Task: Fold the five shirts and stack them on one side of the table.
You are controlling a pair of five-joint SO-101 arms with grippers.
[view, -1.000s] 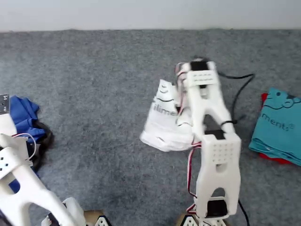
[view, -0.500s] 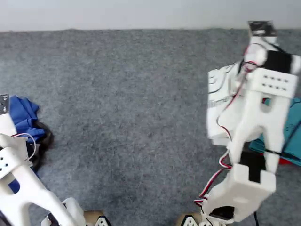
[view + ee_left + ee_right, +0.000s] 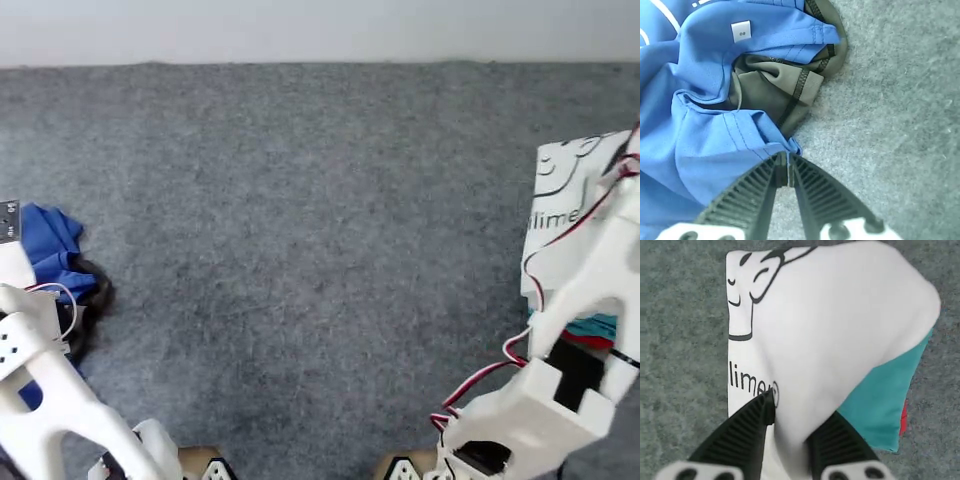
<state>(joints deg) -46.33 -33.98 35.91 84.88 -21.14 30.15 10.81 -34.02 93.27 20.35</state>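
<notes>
**White shirt held over the stack**

The white shirt (image 3: 840, 330) is clamped in the right gripper (image 3: 790, 410), whose jaws are parted only by the cloth. It is draped over the teal shirt (image 3: 885, 400) and red shirt (image 3: 903, 422) at the right edge of the table (image 3: 300, 200). At the left edge the blue shirt (image 3: 705, 150) and olive shirt (image 3: 770, 85) are heaped. The left gripper (image 3: 788, 167) is closed, tips at the blue hem.

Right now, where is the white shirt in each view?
High view: white shirt at the right edge, beside the arm.
Right wrist view: centre, held in the right pincer, over the teal shirt.
Left wrist view: faces the blue shirt instead.
Shared landmark: the teal shirt, in high and right wrist views.
</notes>
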